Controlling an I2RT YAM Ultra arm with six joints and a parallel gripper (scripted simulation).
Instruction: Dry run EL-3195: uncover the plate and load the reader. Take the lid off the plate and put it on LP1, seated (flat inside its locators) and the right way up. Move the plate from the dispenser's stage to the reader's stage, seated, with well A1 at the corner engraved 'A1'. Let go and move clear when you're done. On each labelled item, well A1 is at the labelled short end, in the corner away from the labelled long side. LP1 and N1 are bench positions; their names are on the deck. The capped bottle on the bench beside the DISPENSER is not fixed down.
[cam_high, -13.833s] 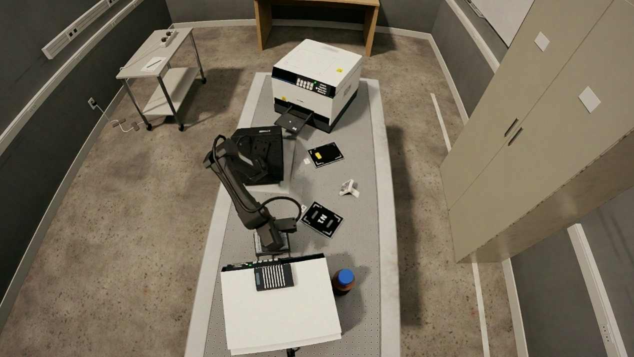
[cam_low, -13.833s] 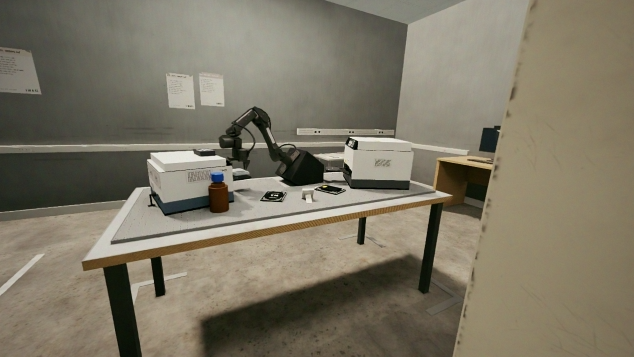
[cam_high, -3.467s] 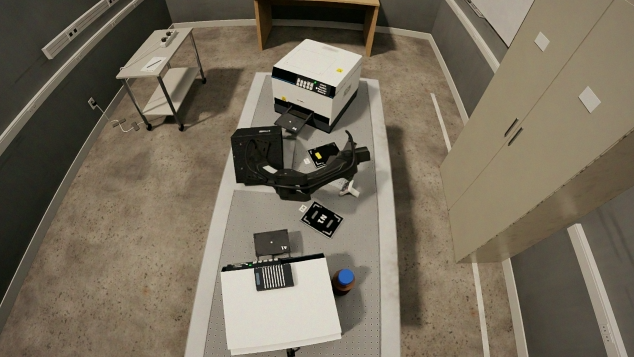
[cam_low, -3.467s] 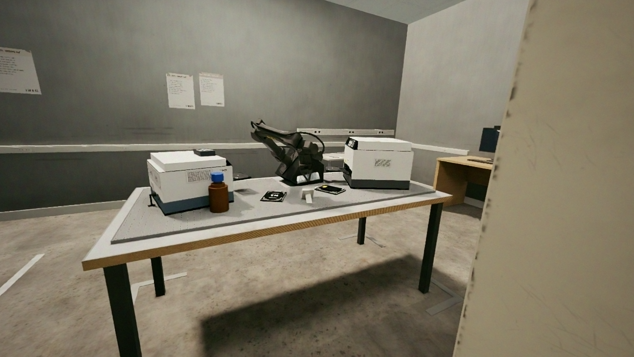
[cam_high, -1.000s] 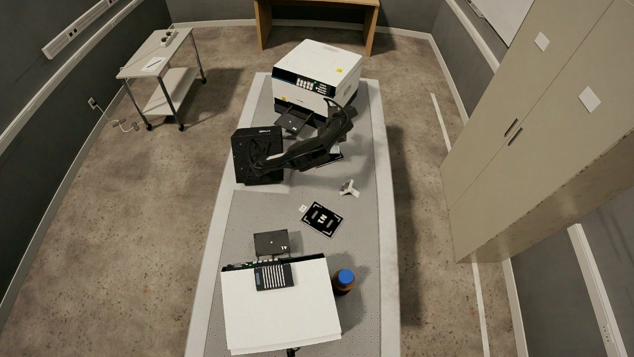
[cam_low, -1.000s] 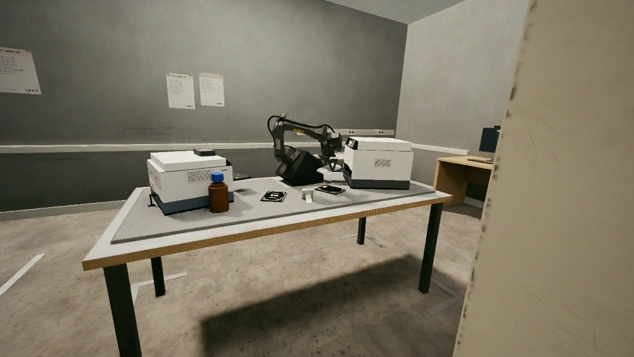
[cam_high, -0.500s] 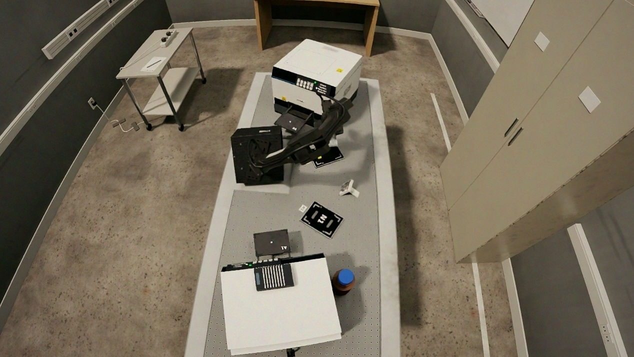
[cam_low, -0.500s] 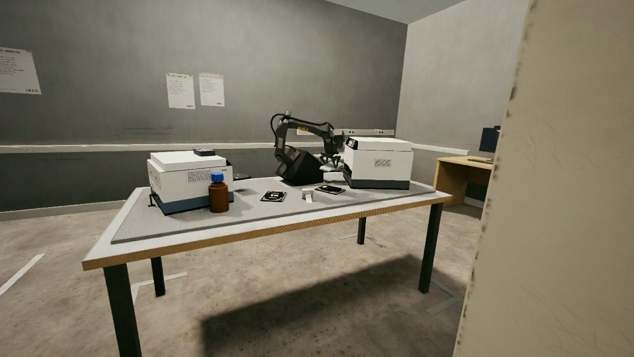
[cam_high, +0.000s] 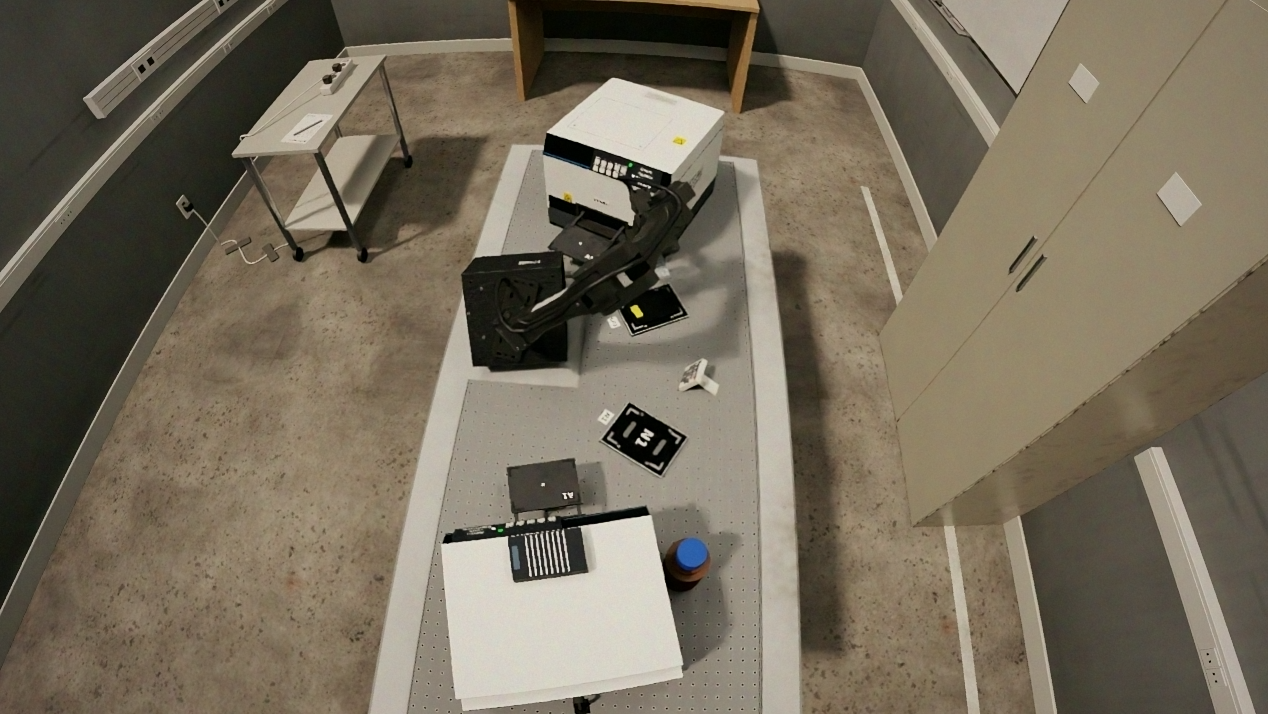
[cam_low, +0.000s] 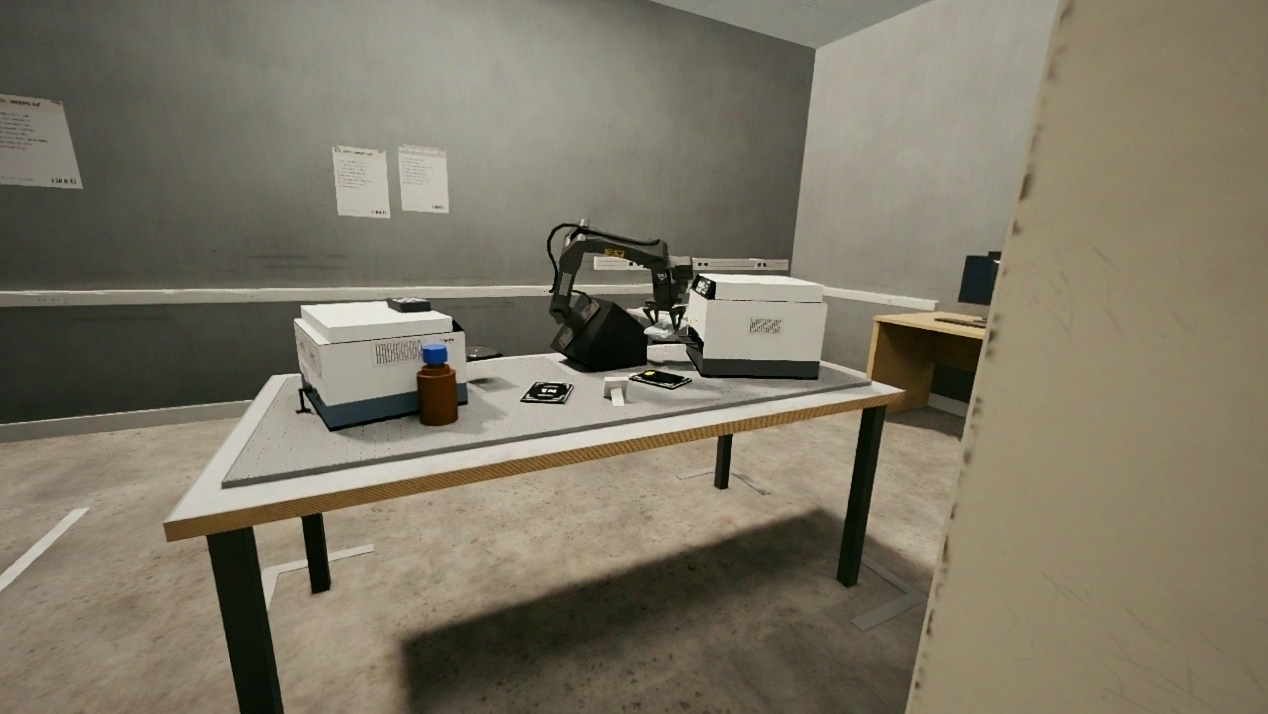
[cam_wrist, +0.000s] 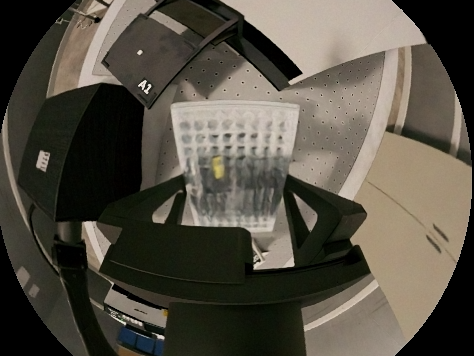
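Note:
My gripper (cam_low: 663, 321) (cam_wrist: 234, 179) is shut on the clear well plate (cam_low: 661, 332) (cam_wrist: 235, 137), held level above the bench beside the reader (cam_high: 634, 124) (cam_low: 754, 341). In the top view the arm hides most of the plate. The reader's stage (cam_high: 572, 241) (cam_wrist: 162, 55), marked A1, is empty, upper left of the plate in the wrist view. LP1 (cam_high: 663, 308) (cam_low: 674, 381) is a black position bearing a yellow mark; I cannot make out the clear lid's outline there. The dispenser's stage (cam_high: 532, 478) is empty. The held plate's A1 corner is unreadable.
The dispenser (cam_high: 567, 620) (cam_low: 363, 354) has a brown capped bottle (cam_high: 685, 572) (cam_low: 436, 394) upright beside it. N1 (cam_high: 640, 418) (cam_low: 546, 397) and a small white stand (cam_high: 694, 375) (cam_low: 614, 388) are between dispenser and LP1. The black arm base (cam_high: 514, 310) (cam_wrist: 100, 150) is near the reader's stage.

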